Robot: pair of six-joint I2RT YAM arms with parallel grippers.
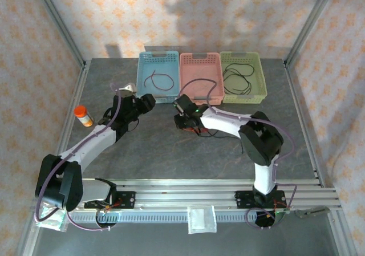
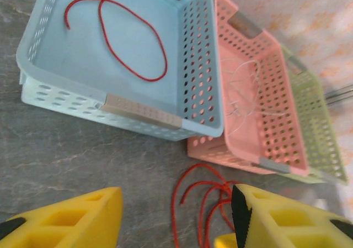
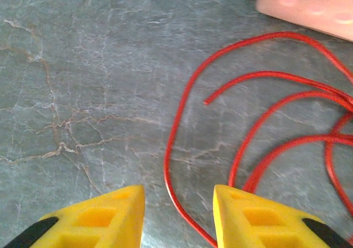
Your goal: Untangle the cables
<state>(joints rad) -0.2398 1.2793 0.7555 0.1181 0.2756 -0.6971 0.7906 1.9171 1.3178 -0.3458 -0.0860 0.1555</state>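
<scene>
Right wrist view, right gripper (image 3: 177, 204) spread astride red cable (image 3: 166, 159), left gripper (image 2: 176, 204) spread too

Two robot arms reach across a grey marbled table (image 1: 171, 159). The left gripper (image 1: 147, 103) hovers before a blue basket (image 1: 158, 55) that holds a red cable (image 1: 161, 80). The right gripper (image 1: 183, 106) is near a pink basket (image 1: 201, 56). A black cable (image 1: 236, 76) fills the green basket (image 1: 242, 55). Tangled cables (image 1: 201, 131) lie beneath the right arm, and an orange bottle (image 1: 84, 116) stands at the left.
</scene>
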